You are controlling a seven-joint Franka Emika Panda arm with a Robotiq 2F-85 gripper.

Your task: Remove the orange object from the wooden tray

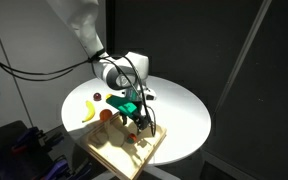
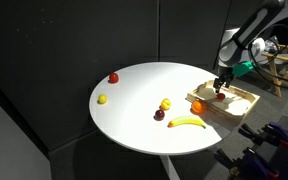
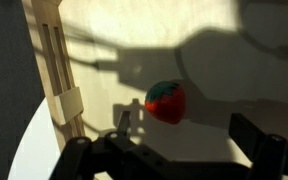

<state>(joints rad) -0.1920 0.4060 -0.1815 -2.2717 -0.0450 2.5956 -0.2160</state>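
1. The job is not yet done: the orange object point(image 3: 166, 101), a little reddish piece with a green top, lies on the pale floor of the wooden tray point(image 3: 56, 70), not far from the slatted rim at the left of the wrist view, and nothing grips it
2. The end effector point(image 3: 187, 132) hangs over the tray with its fingers spread wide and empty; the wrist view shows the piece lying between and slightly ahead of the two dark fingers, touching neither
3. What is left, by my reading, is everything that counts: come down around the piece, close on it, lift it over the low rim and set it on the table point(image 2: 134, 125)
4. The arm point(image 1: 84, 30) reaches in from above and bends down, its wrist pointing almost straight at the tray, which sits at the table's edge in both exterior views
5. A banana point(image 2: 187, 122) and an orange ball point(image 2: 197, 105) lie on the table close by the tray; whether the ball touches the rim I cannot tell, and other small fruit pieces sit well apart across the white top
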